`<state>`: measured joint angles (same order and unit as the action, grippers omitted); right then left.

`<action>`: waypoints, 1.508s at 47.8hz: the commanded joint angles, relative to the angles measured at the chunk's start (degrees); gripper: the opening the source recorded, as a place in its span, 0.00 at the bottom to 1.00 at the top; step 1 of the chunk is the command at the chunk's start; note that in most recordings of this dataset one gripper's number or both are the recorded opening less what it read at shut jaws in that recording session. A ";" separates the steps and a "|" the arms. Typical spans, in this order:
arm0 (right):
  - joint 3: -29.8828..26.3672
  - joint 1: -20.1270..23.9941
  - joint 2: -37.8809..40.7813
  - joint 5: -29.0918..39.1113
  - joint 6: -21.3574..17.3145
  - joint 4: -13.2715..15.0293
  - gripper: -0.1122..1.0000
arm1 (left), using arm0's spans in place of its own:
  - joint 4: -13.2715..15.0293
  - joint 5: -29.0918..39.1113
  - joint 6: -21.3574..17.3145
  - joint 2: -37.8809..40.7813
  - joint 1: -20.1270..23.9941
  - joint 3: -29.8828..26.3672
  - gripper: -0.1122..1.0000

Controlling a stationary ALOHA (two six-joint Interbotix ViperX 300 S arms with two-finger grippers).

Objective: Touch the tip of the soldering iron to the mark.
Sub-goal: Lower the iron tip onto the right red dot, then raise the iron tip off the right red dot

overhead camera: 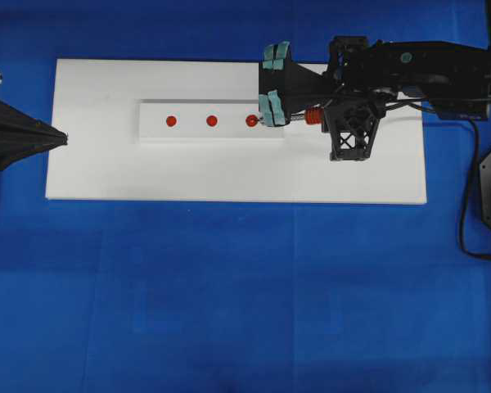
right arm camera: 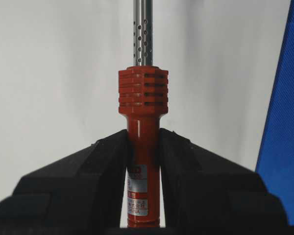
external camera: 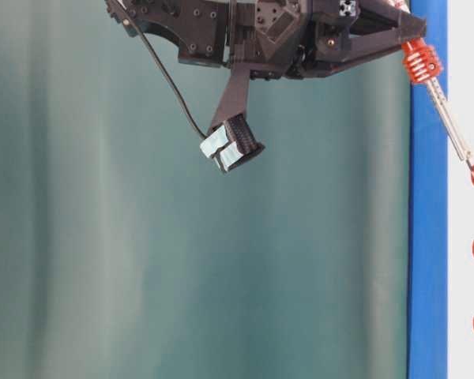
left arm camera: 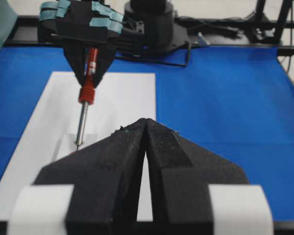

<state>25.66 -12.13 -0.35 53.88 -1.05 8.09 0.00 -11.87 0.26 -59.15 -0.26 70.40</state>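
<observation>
Red-orange and ribbed, the soldering iron (right arm camera: 143, 147) sat clamped by its handle between the black fingers (right arm camera: 88, 181) of my right gripper (right arm camera: 143, 171), its shaft slanting down over the white board (overhead camera: 229, 176). Its tip (external camera: 468, 163) met the nearest of three red marks (overhead camera: 251, 121) on the raised white strip (overhead camera: 196, 131). My left gripper (left arm camera: 145, 125) rested pressed together, holding nothing, at the board's far end.

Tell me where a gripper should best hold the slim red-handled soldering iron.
On the smooth red handle behind the ribbed collar, approached from above, fingers on opposite sides. The right gripper clamps there now; this leaves the thin metal shaft free to point at the red mark.
</observation>
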 commanded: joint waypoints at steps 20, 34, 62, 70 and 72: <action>-2.46 -0.09 -1.67 1.58 -0.09 -0.09 0.16 | -0.18 -0.53 0.09 0.18 0.09 -0.53 0.10; -6.68 -0.09 -4.39 8.09 0.00 0.18 0.16 | -0.09 -0.53 0.09 0.18 0.09 -0.62 0.10; -13.45 0.09 -10.20 18.90 0.09 1.49 0.16 | -0.09 -0.79 0.09 0.18 0.09 -0.62 0.10; -13.36 0.09 -10.20 18.11 0.09 1.49 0.16 | -0.09 -0.79 0.26 0.18 0.09 -0.62 0.10; -13.36 0.09 -10.20 18.02 0.09 1.49 0.16 | -0.09 -0.79 0.26 0.18 0.09 -0.62 0.10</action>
<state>13.62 -12.04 -9.23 72.33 -0.88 9.40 0.00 -12.13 0.44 -59.15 -0.26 70.40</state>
